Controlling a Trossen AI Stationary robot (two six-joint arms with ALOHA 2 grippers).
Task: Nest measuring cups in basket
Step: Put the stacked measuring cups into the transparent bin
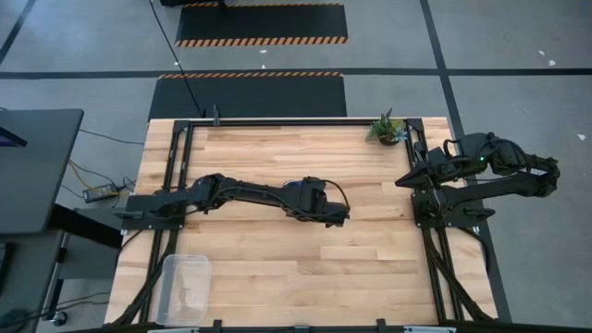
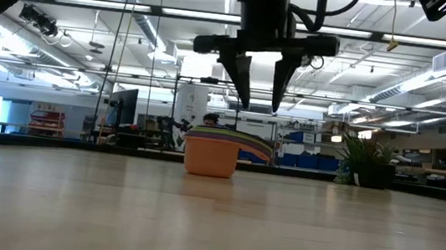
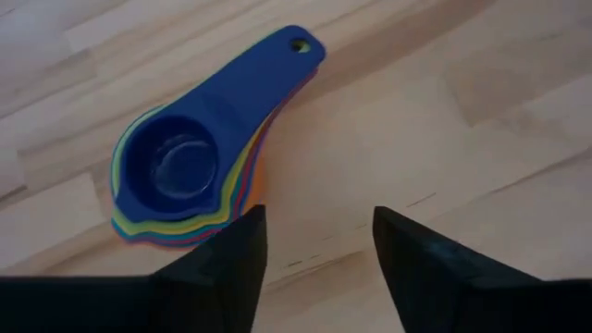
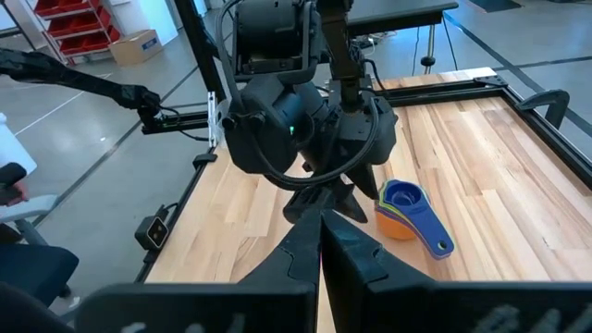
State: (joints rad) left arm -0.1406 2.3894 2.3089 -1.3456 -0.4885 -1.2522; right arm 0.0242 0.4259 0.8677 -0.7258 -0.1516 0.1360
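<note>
Already nested, the measuring cups (image 3: 199, 162) sit as one stack on the bare wood, dark blue cup on top, the handles fanned together and pointing away from the bowls. The stack rests near the middle of the table (image 1: 277, 268), well apart from the basket (image 1: 183, 289), which stands at the table's near left corner.

Directly over the stack hangs the left gripper (image 2: 261, 83), its fingers (image 3: 227, 268) apart and holding nothing; in the low view the tips are clear above the stack's rim. Off at the table's right edge, far from the stack, the right gripper (image 4: 319, 227) waits with its fingers pressed together, empty.

The step in hand looks to be picking up the whole stack to carry it to the basket. A sound grip would likely straddle the bundled handles close to the bowls, or pinch the outer bowl wall, so the inner cups do not slide out; a slow, level lift would help the nest stay together.

Around the stack the wood is open on every side. The route from the stack to the basket crosses bare boards, with only the left arm's own links nearby. The small potted plant (image 1: 387, 129) stands at the far edge, away from that route.
</note>
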